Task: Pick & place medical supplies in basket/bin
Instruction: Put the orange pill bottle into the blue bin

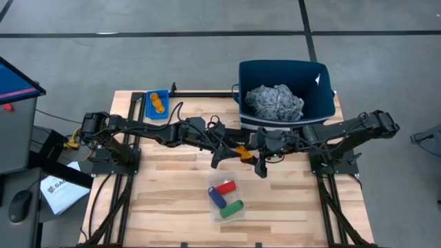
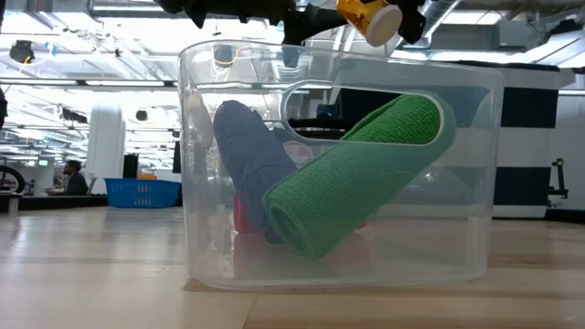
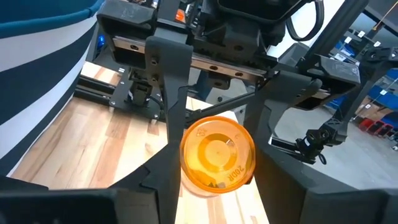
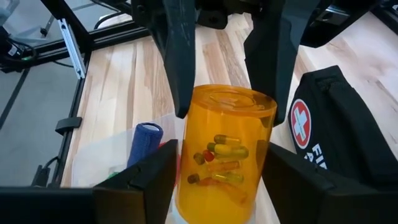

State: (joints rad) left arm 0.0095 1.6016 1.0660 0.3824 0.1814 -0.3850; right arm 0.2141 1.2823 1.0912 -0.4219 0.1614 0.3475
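An orange pill bottle [image 1: 240, 151] with a white cap [image 2: 388, 22] hangs in the air over the table's middle, between both grippers. My left gripper [image 3: 214, 180] comes from the table's left and my right gripper [image 4: 221, 180] from the right. Only the left is shut on the bottle. The left wrist view faces the bottle's round base [image 3: 217, 152]; the right wrist view shows capsules inside it [image 4: 224, 155]. The navy bin [image 1: 324, 103] stands at the far right with the grey cloth [image 1: 274, 102] lying in it. Red, blue and green rolls [image 1: 226, 196] lie in a clear container [image 2: 475, 183]. My left gripper pinches the pill bottle's base end [image 4: 205, 102] between its two fingers [image 4: 177, 62], coming level from the table's left. The bottle is lifted clear and lies roughly level. My right gripper, part open, has the bottle's body near the cap end [image 4: 186, 186] between its two fingers [image 4: 149, 174], coming slanted down from the table's right, opposite the left fingers. The cap end points toward this gripper, tipped slightly down.
A blue tray [image 1: 157, 103] with more orange bottles sits at the far left. A black pouch with a red cross [image 4: 336, 137] lies on the table below my right gripper. The bin's striped wall [image 3: 37, 74] is close beside the grippers. Bare wood lies near the front edge.
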